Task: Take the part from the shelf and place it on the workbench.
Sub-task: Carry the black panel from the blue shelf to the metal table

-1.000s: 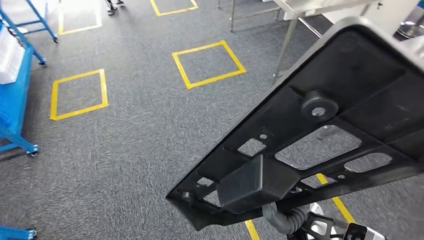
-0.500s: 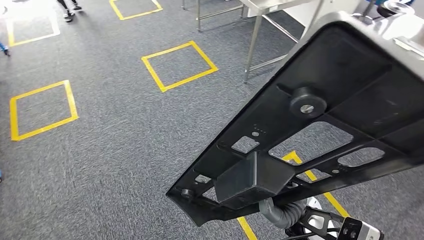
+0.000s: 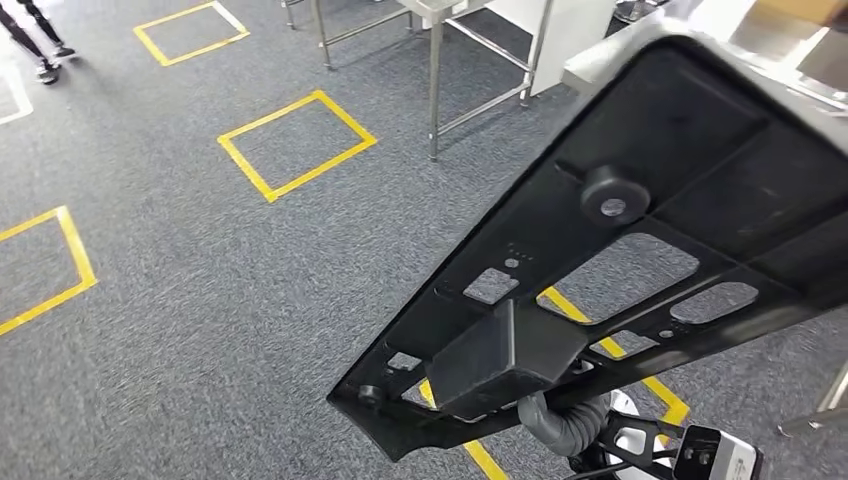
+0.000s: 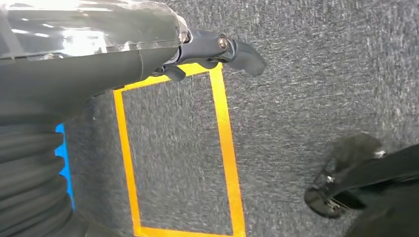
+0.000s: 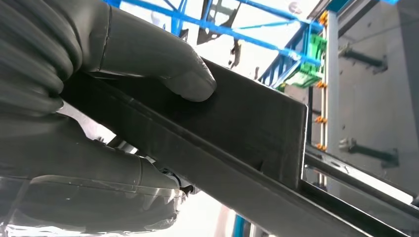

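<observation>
The part (image 3: 700, 160) is a large black plastic panel with cut-outs and a round boss, and it takes up the right half of the head view, tilted above the floor. My right hand (image 5: 99, 98) grips its edge from beneath. In the right wrist view the thumb (image 5: 163, 64) presses on the flat black rim of the part (image 5: 247, 128). Under the panel in the head view I see that arm's grey ribbed wrist (image 3: 565, 425). My left hand (image 4: 148, 44) hangs over the carpet with its dark fingers (image 4: 242, 52) stretched out and nothing in them.
A steel-legged table (image 3: 435, 90) stands ahead, with a pale bench surface (image 3: 720, 20) behind the part's top edge. Yellow tape squares (image 3: 297, 143) mark the grey carpet. A person's legs (image 3: 40, 40) are at the far left.
The whole picture has shifted: the camera turned right, so the floor squares slid left, the blue shelf left the view and the steel table came closer. The part stays held the same way.
</observation>
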Robot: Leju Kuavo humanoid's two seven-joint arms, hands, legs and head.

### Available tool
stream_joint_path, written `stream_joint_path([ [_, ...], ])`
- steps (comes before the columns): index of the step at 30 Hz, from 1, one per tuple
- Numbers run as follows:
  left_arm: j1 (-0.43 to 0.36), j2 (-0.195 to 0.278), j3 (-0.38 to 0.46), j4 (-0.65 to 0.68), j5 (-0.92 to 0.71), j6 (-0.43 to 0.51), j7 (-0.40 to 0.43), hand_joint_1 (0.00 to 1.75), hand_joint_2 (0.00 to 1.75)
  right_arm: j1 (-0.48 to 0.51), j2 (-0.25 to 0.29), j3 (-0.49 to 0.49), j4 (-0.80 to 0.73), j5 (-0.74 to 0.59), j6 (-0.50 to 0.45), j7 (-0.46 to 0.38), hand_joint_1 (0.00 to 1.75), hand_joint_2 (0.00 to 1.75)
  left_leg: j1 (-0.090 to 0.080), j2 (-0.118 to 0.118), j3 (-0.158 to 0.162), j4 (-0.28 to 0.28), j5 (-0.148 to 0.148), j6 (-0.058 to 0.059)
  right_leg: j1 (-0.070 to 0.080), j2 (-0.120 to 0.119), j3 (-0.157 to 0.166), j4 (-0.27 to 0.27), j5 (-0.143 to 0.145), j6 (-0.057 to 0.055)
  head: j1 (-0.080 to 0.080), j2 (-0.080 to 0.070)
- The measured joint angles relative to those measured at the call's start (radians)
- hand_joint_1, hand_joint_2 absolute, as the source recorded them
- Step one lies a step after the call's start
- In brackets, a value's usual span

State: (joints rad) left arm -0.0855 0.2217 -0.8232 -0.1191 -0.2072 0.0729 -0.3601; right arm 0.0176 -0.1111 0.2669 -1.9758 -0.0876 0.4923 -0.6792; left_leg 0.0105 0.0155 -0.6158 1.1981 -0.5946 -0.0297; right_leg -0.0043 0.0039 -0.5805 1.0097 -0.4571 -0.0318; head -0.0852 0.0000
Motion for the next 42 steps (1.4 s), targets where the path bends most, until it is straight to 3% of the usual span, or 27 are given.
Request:
stream_joint_path([
  [1, 0.003, 0.0, 0.0, 0.0, 0.0, 0.0, 0.001, 0.0, 1.75, 0.0, 0.0, 0.002, 0.005, -0.002, 0.002, 0.0, 1.75, 1.75, 0.0, -0.005, -0.032, 0.062, -0.021, -0.001, 0.001, 0.013, 0.0, 0.001, 0.0, -0.001, 0.0, 0.0],
  [2, 0.006, 0.0, 0.0, 0.0, 0.0, 0.001, 0.002, 0.0, 1.75, 0.001, -0.001, 0.004, 0.009, -0.003, 0.005, 0.0, 1.75, 1.75, 0.0, -0.006, -0.051, 0.096, -0.023, -0.001, 0.001, 0.027, 0.0, 0.002, 0.0, -0.002, 0.0, 0.0],
  [3, 0.008, 0.0, 0.0, 0.0, 0.0, 0.002, 0.002, 0.0, 1.75, 0.0, -0.001, 0.005, 0.014, -0.005, 0.007, -0.001, 1.75, 1.75, 0.0, -0.007, -0.052, 0.089, -0.004, 0.0, 0.001, 0.041, 0.001, 0.004, -0.001, -0.001, 0.0, 0.0],
  [4, 0.008, 0.0, 0.0, 0.0, 0.0, 0.003, 0.002, 0.0, 1.75, -0.001, -0.001, 0.005, 0.018, -0.008, 0.01, -0.001, 1.75, 1.75, 0.001, -0.011, -0.035, 0.043, 0.032, 0.001, 0.001, 0.054, 0.002, 0.006, -0.001, 0.0, 0.0, 0.0],
  [6, 0.008, 0.002, 0.0, 0.0, 0.0, 0.006, 0.002, 0.0, 1.75, -0.01, -0.001, 0.007, 0.026, -0.017, 0.013, -0.002, 1.75, 1.75, 0.004, -0.049, 0.022, -0.097, 0.101, 0.005, 0.0, 0.079, 0.0, 0.014, -0.005, 0.007, 0.0, 0.0],
  [8, 0.008, 0.003, 0.0, 0.0, 0.0, 0.006, 0.002, 0.0, 1.75, -0.022, -0.002, 0.008, 0.034, -0.025, 0.013, -0.001, 1.75, 1.75, 0.004, -0.083, 0.053, -0.172, 0.122, 0.011, -0.001, 0.102, -0.007, 0.019, -0.005, 0.017, 0.0, 0.0],
  [10, 0.006, 0.003, 0.0, 0.0, 0.0, 0.006, 0.002, 0.0, 1.75, -0.031, -0.002, 0.009, 0.042, -0.029, 0.013, 0.002, 1.75, 1.75, 0.002, -0.074, 0.056, -0.179, 0.122, 0.021, -0.004, 0.121, -0.014, 0.016, 0.0, 0.031, 0.0, 0.0],
  [11, 0.005, 0.003, 0.0, 0.0, 0.0, 0.006, 0.001, 0.0, 1.75, -0.034, -0.003, 0.009, 0.046, -0.033, 0.014, 0.003, 1.75, 1.75, 0.003, -0.063, 0.057, -0.183, 0.125, 0.028, -0.004, 0.114, -0.016, 0.018, -0.001, 0.036, 0.0, 0.0],
  [13, 0.004, 0.002, 0.001, 0.0, 0.0, 0.006, 0.0, 0.0, 1.75, -0.048, -0.005, 0.009, 0.054, -0.047, 0.017, 0.006, 1.75, 1.75, 0.005, -0.04, 0.059, -0.193, 0.132, 0.042, -0.001, 0.066, -0.037, 0.061, -0.03, 0.045, 0.0, 0.0],
  [15, 0.007, 0.002, 0.001, 0.0, 0.0, 0.004, -0.002, 0.0, 1.75, -0.064, -0.006, 0.009, 0.063, -0.064, 0.024, 0.01, 1.75, 1.75, 0.002, -0.015, 0.059, -0.195, 0.132, 0.049, -0.002, 0.016, -0.092, 0.177, -0.092, 0.05, 0.0, 0.0],
  [17, 0.009, 0.001, 0.002, 0.0, 0.0, 0.003, -0.004, 0.0, 1.75, -0.071, -0.006, 0.009, 0.074, -0.08, 0.03, 0.015, 1.75, 1.75, 0.0, 0.01, 0.059, -0.194, 0.13, 0.051, -0.005, 0.005, -0.143, 0.28, -0.126, 0.055, 0.0, 0.0],
  [18, 0.009, 0.0, 0.002, 0.0, 0.0, 0.002, -0.006, 0.0, 1.75, -0.074, -0.006, 0.009, 0.08, -0.087, 0.033, 0.019, 1.75, 1.75, 0.0, 0.022, 0.059, -0.194, 0.129, 0.051, -0.007, 0.002, -0.144, 0.285, -0.116, 0.056, 0.0, 0.0],
  [19, 0.008, -0.001, 0.003, 0.0, 0.0, 0.002, -0.008, 0.0, 1.75, -0.079, -0.006, 0.009, 0.085, -0.093, 0.035, 0.023, 1.75, 1.75, 0.0, 0.034, 0.061, -0.194, 0.127, 0.049, -0.008, -0.003, -0.126, 0.249, -0.09, 0.055, 0.0, 0.0],
  [21, 0.006, -0.005, 0.003, 0.0, 0.0, 0.002, -0.012, 0.0, 1.75, -0.092, -0.006, 0.009, 0.092, -0.101, 0.04, 0.031, 1.75, 1.75, -0.002, 0.054, 0.067, -0.193, 0.122, 0.044, -0.004, -0.042, -0.053, 0.111, -0.028, 0.049, 0.0, 0.0],
  [23, 0.005, -0.008, 0.004, 0.0, 0.0, 0.002, -0.013, 0.0, 1.75, -0.104, -0.006, 0.009, 0.096, -0.105, 0.044, 0.035, 1.75, 1.75, -0.007, 0.072, 0.072, -0.192, 0.117, 0.034, 0.005, -0.074, -0.008, 0.021, -0.004, 0.038, 0.0, 0.0],
  [24, 0.004, -0.009, 0.004, 0.0, 0.0, 0.002, -0.014, 0.0, 1.75, -0.108, -0.006, 0.009, 0.098, -0.107, 0.046, 0.036, 1.75, 1.75, -0.009, 0.082, 0.074, -0.192, 0.115, 0.029, 0.009, -0.074, -0.006, 0.01, -0.006, 0.034, 0.0, 0.0],
  [26, 0.0, -0.012, 0.004, 0.0, 0.0, 0.002, -0.015, 0.0, 1.75, -0.109, -0.006, 0.009, 0.101, -0.108, 0.047, 0.037, 1.75, 1.75, -0.008, 0.096, 0.078, -0.192, 0.11, 0.018, 0.008, -0.049, -0.008, 0.006, -0.002, 0.024, 0.0, 0.0],
  [28, -0.002, -0.013, 0.005, 0.0, 0.0, 0.004, -0.016, 0.0, 1.75, -0.11, -0.006, 0.009, 0.103, -0.103, 0.049, 0.037, 1.75, 1.75, -0.004, 0.064, 0.066, -0.154, 0.081, 0.008, 0.001, -0.028, -0.005, -0.001, 0.003, 0.012, 0.0, 0.0],
  [30, 0.001, -0.014, 0.007, 0.0, 0.0, 0.005, -0.014, 0.0, 1.75, -0.109, -0.006, 0.009, 0.105, -0.088, 0.052, 0.033, 1.75, 1.75, -0.001, 0.013, 0.014, -0.038, 0.019, 0.002, -0.001, -0.006, -0.003, -0.003, 0.006, 0.005, 0.0, 0.0],
  [31, 0.004, -0.014, 0.007, 0.0, 0.0, 0.006, -0.013, 0.0, 1.75, -0.107, -0.006, 0.009, 0.106, -0.079, 0.054, 0.031, 1.75, 1.75, -0.001, 0.002, -0.019, 0.03, -0.008, 0.0, -0.001, 0.006, -0.003, -0.002, 0.006, 0.004, 0.0, 0.0],
  [32, 0.007, -0.014, 0.008, 0.0, -0.001, 0.006, -0.011, 0.0, 1.75, -0.105, -0.006, 0.01, 0.107, -0.073, 0.057, 0.028, 1.75, 1.75, 0.0, -0.003, -0.046, 0.081, -0.02, -0.002, 0.0, 0.019, -0.002, -0.002, 0.006, 0.004, 0.0, 0.0],
  [33, 0.009, -0.015, 0.008, 0.0, -0.001, 0.006, -0.01, 0.0, 1.75, -0.104, -0.006, 0.01, 0.108, -0.068, 0.06, 0.026, 1.75, 1.75, 0.0, -0.005, -0.058, 0.096, -0.011, -0.002, 0.0, 0.033, -0.002, 0.0, 0.005, 0.004, 0.0, 0.0],
  [35, 0.01, -0.016, 0.009, 0.0, -0.002, 0.006, -0.008, 0.0, 1.75, -0.104, -0.006, 0.011, 0.109, -0.064, 0.064, 0.024, 1.75, 1.75, 0.003, -0.014, -0.031, 0.015, 0.058, -0.002, -0.001, 0.061, 0.0, 0.004, 0.003, 0.007, 0.0, 0.0],
  [37, 0.009, -0.016, 0.01, 0.0, -0.001, 0.004, -0.007, 0.0, 1.75, -0.106, -0.006, 0.011, 0.109, -0.062, 0.065, 0.022, 1.75, 1.75, 0.007, -0.057, 0.021, -0.112, 0.115, 0.003, -0.003, 0.084, -0.002, 0.011, -0.001, 0.014, 0.0, 0.0],
  [39, 0.009, -0.017, 0.01, 0.0, 0.0, 0.0, -0.006, 0.0, 1.75, -0.107, -0.006, 0.012, 0.109, -0.061, 0.065, 0.021, 1.75, 1.75, 0.01, -0.089, 0.042, -0.168, 0.124, 0.011, -0.004, 0.106, -0.012, 0.016, 0.001, 0.026, 0.0, 0.0],
  [41, 0.01, -0.019, 0.01, 0.0, 0.0, -0.003, -0.006, 0.0, 1.75, -0.108, -0.006, 0.012, 0.11, -0.058, 0.065, 0.022, 1.75, 1.75, 0.009, -0.075, 0.044, -0.175, 0.127, 0.023, -0.006, 0.126, -0.02, 0.015, 0.006, 0.039, 0.0, 0.0],
  [42, 0.01, -0.021, 0.01, 0.0, 0.0, -0.004, -0.007, 0.0, 1.75, -0.109, -0.006, 0.012, 0.11, -0.057, 0.065, 0.023, 1.75, 1.75, 0.009, -0.064, 0.045, -0.178, 0.13, 0.029, -0.006, 0.12, -0.024, 0.019, 0.003, 0.044, 0.0, 0.0],
])
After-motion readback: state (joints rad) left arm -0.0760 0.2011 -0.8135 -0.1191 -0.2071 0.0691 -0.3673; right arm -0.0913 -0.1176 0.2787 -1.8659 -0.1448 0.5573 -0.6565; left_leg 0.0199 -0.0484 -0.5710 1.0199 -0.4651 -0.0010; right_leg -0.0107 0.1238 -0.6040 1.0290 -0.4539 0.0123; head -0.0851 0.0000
